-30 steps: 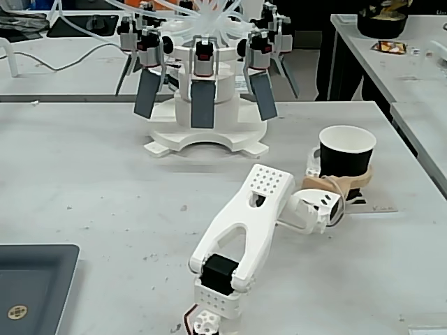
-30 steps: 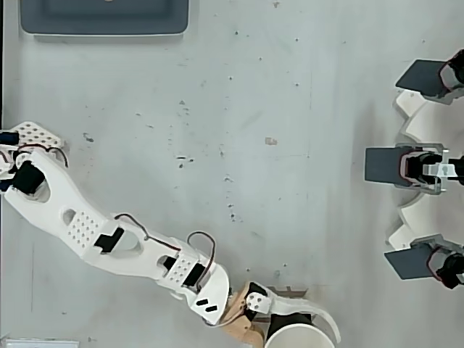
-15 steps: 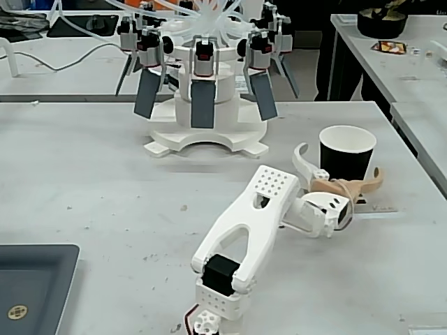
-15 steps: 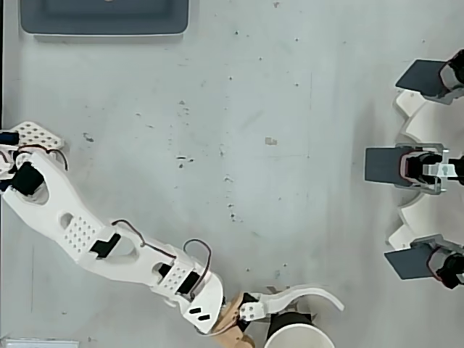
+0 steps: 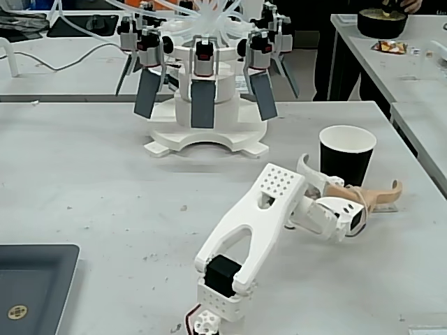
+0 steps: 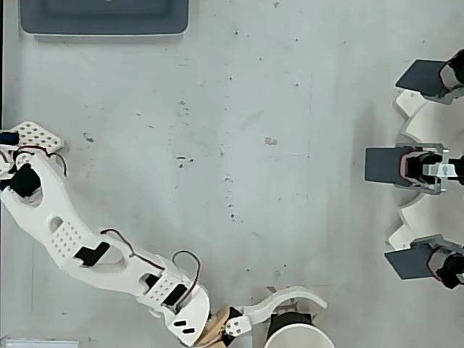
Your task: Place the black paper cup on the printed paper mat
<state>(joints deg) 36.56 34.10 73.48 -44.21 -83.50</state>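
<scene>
A low fixed view faces across the table [image 5: 105,174]; the overhead view looks straight down on it.

The white arm stretches low and forward over the tabletop in the fixed view, elbow bent. Its hand [image 5: 363,187] lies level, 1 white and 1 tan finger spread wide apart.

In the overhead view, the white arm [image 6: 94,254] runs from the left edge down to the bottom of the picture across the pale grey, speckled counter [image 6: 239,145]. Its hand [image 6: 290,308] has a curved white finger [image 6: 293,299] arching just above the white rim of the black paper cup [image 6: 299,338], which the bottom edge cuts off. A dark grey tray [image 6: 105,18] lies at the top left, and a white fixture with dark grey paddles [image 6: 428,167] stands along the right edge.
</scene>
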